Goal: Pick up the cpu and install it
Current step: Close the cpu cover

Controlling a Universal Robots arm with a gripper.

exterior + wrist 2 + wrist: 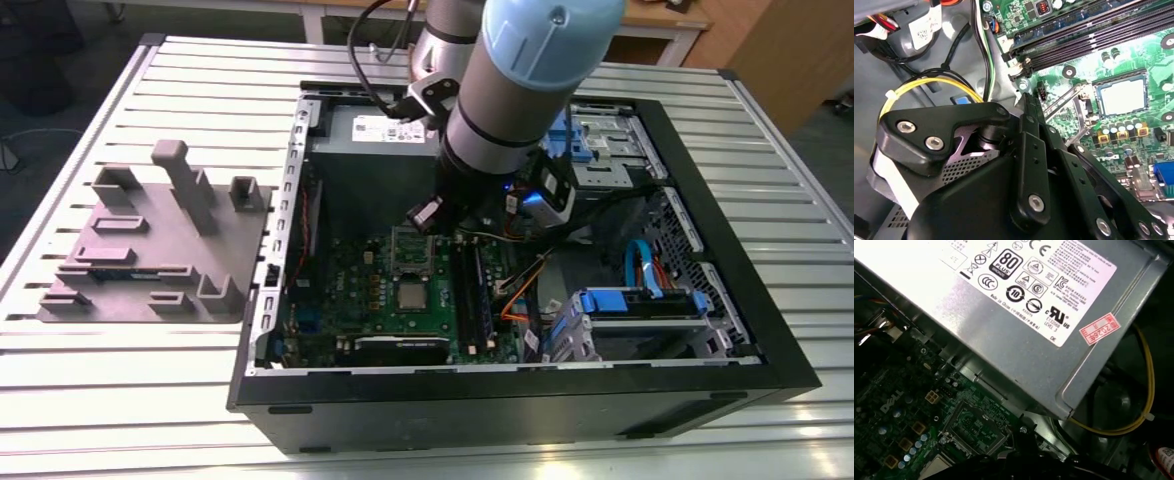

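Observation:
The cpu [411, 293] lies flat in its socket on the green motherboard [360, 290], its silver top facing up. In the second wrist view the cpu [1122, 95] shows pale and square inside the black socket border. The hinged socket frame [415, 250] stands open just behind it, and in the first wrist view the socket frame [976, 427] is an empty metal window. My gripper [430, 218] hangs above the board, beyond the frame and near the power supply. Its black fingers [1030, 150] meet at the tip of the gripper [1026, 100], holding nothing.
A silver power supply [1019, 305] fills the case's far end [380, 130]. Memory slots [1094, 35] run beside the socket. Yellow cable [929, 85] and blue drive bays [641, 300] crowd the exterior view's right. A grey fixture block [154, 250] sits on the slatted table outside the case.

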